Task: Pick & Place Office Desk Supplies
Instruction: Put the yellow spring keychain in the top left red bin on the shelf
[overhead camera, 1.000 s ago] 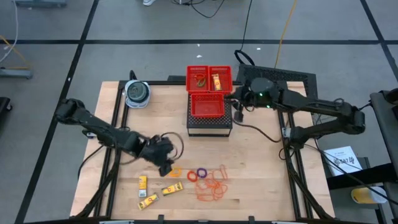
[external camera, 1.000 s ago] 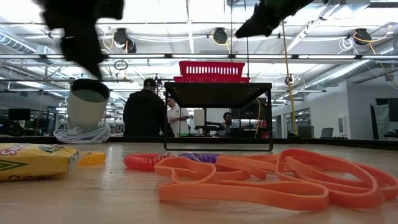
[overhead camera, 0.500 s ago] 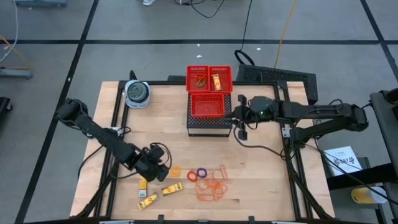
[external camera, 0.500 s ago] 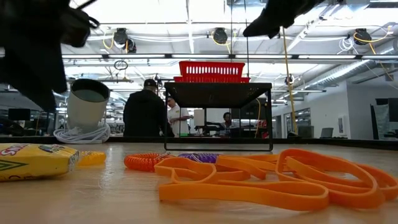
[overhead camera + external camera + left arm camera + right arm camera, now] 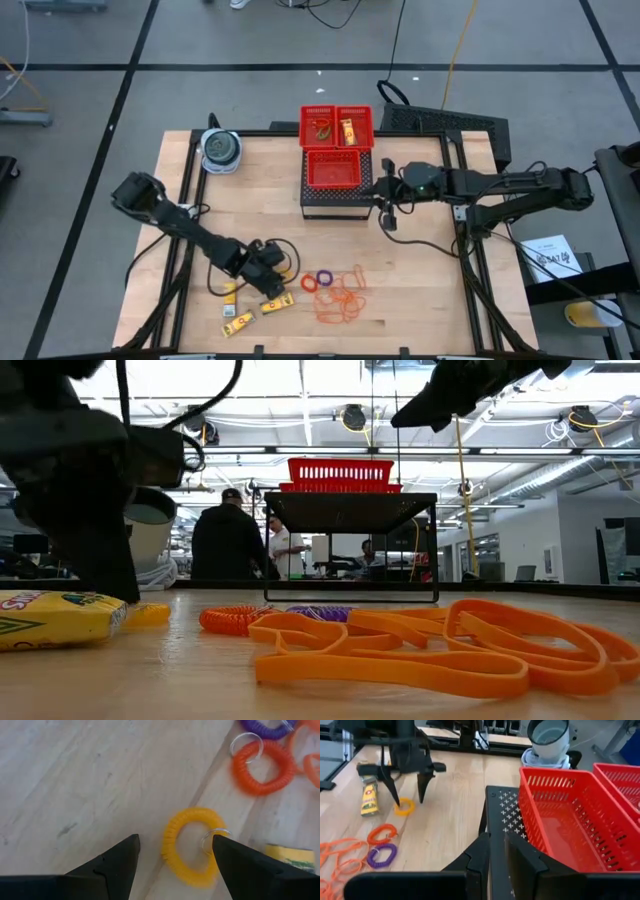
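Directly between left pincer [image 5: 172, 851] fingers: yellow ring [image 5: 191, 846].

Matt wooden table [image 5: 420, 270], red plastic-mesh baskets [image 5: 338, 165]

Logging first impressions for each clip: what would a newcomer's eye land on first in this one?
Most likely the left hand, lowered with open fingers straddling the yellow coil ring near the table's front-left. Next, the bright clutter beside it: an orange ring, a purple ring and a tangle of orange rubber bands. Farther back, the red baskets sit on a black stand, with the right hand shut beside them.
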Tool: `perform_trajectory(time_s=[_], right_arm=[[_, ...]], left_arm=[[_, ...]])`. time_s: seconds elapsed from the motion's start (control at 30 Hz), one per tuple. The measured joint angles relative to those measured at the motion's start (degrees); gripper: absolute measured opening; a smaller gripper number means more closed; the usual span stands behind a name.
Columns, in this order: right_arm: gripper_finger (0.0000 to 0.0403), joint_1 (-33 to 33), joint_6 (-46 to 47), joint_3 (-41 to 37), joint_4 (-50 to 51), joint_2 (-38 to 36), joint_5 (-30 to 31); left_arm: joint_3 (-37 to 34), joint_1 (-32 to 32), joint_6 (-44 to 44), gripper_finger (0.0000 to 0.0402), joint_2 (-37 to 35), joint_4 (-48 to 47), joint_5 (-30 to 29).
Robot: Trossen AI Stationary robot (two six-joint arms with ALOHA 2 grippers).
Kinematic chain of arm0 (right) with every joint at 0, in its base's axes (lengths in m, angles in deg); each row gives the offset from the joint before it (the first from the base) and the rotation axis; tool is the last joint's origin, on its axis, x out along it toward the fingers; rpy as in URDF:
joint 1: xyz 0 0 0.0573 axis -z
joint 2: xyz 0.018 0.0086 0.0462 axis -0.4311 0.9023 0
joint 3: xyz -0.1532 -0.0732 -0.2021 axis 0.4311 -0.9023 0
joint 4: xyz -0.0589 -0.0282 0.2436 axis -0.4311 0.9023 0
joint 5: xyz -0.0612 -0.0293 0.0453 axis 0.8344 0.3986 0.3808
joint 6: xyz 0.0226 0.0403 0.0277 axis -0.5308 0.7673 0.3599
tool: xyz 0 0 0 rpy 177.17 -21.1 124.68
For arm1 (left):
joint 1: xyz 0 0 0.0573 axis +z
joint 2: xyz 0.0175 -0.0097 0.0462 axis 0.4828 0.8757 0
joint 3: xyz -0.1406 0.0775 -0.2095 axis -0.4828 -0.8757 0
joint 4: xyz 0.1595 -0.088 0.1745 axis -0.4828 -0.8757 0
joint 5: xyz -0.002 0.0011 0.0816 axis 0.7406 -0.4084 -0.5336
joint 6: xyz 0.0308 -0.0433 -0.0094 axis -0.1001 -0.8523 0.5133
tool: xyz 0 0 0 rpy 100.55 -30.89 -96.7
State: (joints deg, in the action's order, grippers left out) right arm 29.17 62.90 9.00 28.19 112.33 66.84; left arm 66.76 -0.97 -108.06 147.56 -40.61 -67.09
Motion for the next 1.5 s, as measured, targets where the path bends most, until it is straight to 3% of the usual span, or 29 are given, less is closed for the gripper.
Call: perform_trajectory(time_s=[0.33, 0.53, 0.9, 1.13, 1.33, 1.5], right_arm=[[0.0050, 0.00, -0.26, 0.00, -0.16, -0.83, 0.00], [0.0050, 0.00, -0.33, 0.00, -0.19, -0.83, 0.00], [0.0050, 0.00, -0.85, 0.00, -0.19, -0.83, 0.00], [0.0050, 0.00, -1.18, 0.00, -0.30, -1.06, 0.00], [0.0050, 0.00, -2.40, 0.02, 0.87, -5.49, 0.00], [0.0050, 0.00, -2.32, -0.95, 3.25, -11.72, 0.00]], left_arm=[[0.33, 0.73, -1.38, 0.0249, 2.91, -2.51, 0.48], [0.33, 0.34, -1.93, 0.0169, 3.02, -7.66, 0.45], [0.12, 0.52, 0.93, 0.0014, 3.13, -6.98, -3.62], [0.68, 0.74, 4.18, 0.0013, 0.81, -6.82, -6.58], [0.84, 0.91, 9.05, 0.0013, -7.44, -7.00, -16.67], [0.79, 1.11, 18.75, 0.0006, -14.50, -3.36, -25.15]])
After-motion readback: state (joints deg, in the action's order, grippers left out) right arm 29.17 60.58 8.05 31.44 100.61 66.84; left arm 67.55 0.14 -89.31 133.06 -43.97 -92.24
